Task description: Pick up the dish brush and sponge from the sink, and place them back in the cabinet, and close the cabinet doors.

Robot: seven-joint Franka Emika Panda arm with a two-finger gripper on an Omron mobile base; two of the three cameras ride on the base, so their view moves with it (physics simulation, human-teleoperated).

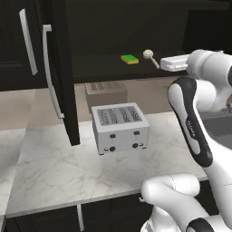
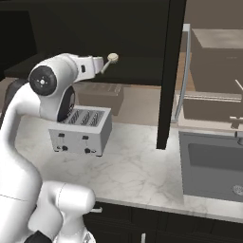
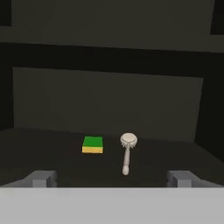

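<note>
The green-and-yellow sponge (image 1: 130,59) (image 3: 92,145) lies flat on the dark shelf (image 1: 102,68) of the black wall cabinet. The dish brush (image 1: 149,55) (image 2: 113,57) (image 3: 127,151) lies right beside it, apart from it, its cream head towards the cabinet's back and its handle pointing out at me. My gripper (image 1: 164,63) (image 2: 101,64) (image 3: 111,179) hovers level with the shelf, just in front of the brush handle, open and holding nothing. The cabinet doors (image 1: 61,68) (image 2: 170,71) stand swung open with their silver bar handles showing. The grey sink (image 2: 213,163) sits at the right.
A silver toaster (image 1: 120,127) (image 2: 83,128) stands on the marble counter (image 1: 54,172) below the shelf, under my arm. The open door hangs over the counter between the toaster and the sink. A grey faucet (image 2: 236,121) rises behind the basin.
</note>
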